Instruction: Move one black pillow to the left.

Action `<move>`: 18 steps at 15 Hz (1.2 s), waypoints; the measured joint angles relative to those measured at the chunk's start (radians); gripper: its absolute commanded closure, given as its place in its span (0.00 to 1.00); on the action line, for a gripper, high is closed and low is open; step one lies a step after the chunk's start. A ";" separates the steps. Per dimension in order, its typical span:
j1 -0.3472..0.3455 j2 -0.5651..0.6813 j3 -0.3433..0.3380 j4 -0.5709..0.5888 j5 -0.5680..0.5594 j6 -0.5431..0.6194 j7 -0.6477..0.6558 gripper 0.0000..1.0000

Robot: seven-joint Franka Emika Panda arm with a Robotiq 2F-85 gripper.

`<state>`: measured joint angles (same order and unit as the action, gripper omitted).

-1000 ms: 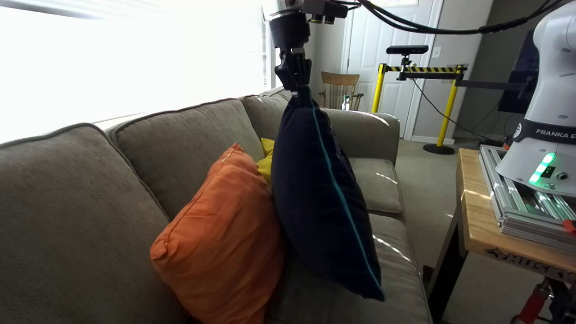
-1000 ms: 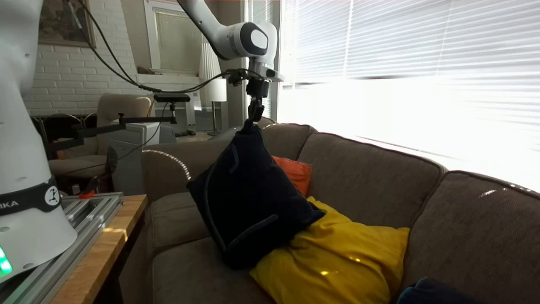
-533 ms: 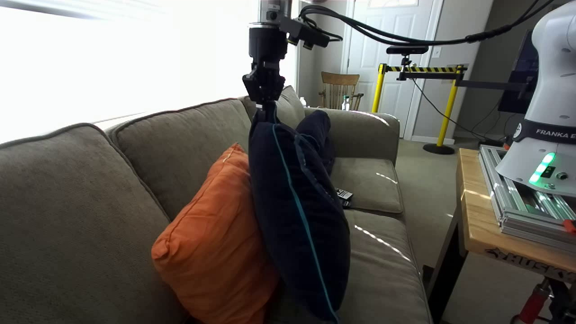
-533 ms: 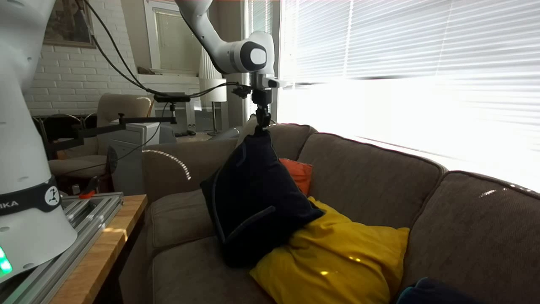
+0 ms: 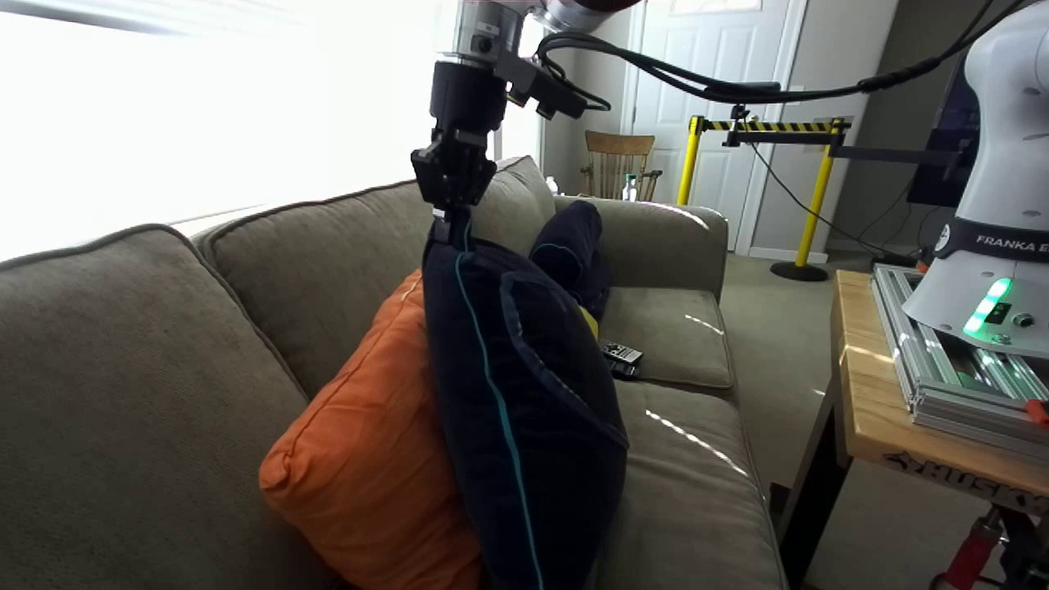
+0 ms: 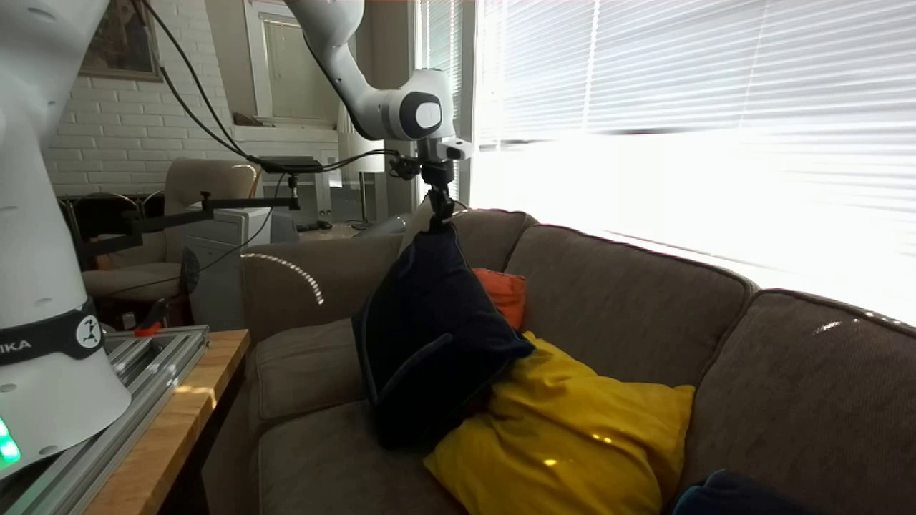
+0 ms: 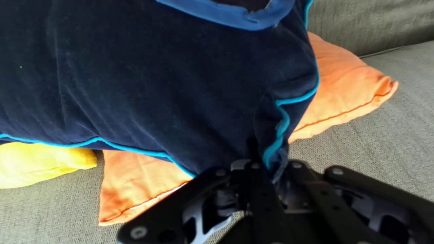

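Note:
The black pillow [image 5: 533,426] is dark navy with a thin teal seam. It hangs tilted by its top corner from my gripper [image 5: 449,223], over the sofa seat. It covers part of the orange pillow [image 5: 369,475] and seems to lean on it. In an exterior view the pillow [image 6: 429,322] has a side corner over the yellow pillow [image 6: 580,429]. Whether its lower end rests on the seat I cannot tell. In the wrist view my gripper [image 7: 271,166] is shut on the bunched corner of the pillow [image 7: 152,74]. The corner's tip is hidden between the fingers.
Another dark navy pillow [image 5: 569,246] lies by the sofa's far arm. Remotes [image 5: 621,354] lie on the seat. The sofa backrest [image 6: 630,293] runs along the window. The robot's wooden table [image 5: 856,377] stands across from the sofa.
My gripper has moved down and toward the backrest with the black pillow. The pillow now sits closer against the orange one. The other dark pillow and remotes have come into view.

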<state>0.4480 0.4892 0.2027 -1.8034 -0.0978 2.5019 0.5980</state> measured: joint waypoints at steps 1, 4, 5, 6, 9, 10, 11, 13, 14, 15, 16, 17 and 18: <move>0.007 0.005 -0.001 0.000 0.001 0.016 0.006 0.98; 0.027 0.019 -0.012 0.002 0.001 0.047 0.028 0.98; 0.034 0.024 -0.017 0.004 0.001 0.056 0.034 0.98; 0.042 0.030 -0.025 0.007 0.001 0.063 0.040 0.67; 0.067 0.045 -0.054 0.023 0.000 0.075 0.070 0.53; 0.075 0.051 -0.064 0.030 0.000 0.076 0.083 0.45; 0.081 0.056 -0.073 0.037 0.000 0.079 0.095 0.39; 0.090 0.061 -0.086 0.047 0.000 0.083 0.116 0.24; 0.093 0.063 -0.092 0.052 0.000 0.086 0.122 0.18; 0.096 0.065 -0.097 0.056 0.000 0.088 0.129 0.10; 0.098 0.068 -0.101 0.060 0.000 0.090 0.136 0.04; 0.101 0.070 -0.105 0.062 -0.001 0.093 0.145 0.01; 0.104 0.072 -0.111 0.065 -0.001 0.095 0.153 0.00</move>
<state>0.5522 0.5609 0.0920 -1.7386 -0.0985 2.5969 0.7506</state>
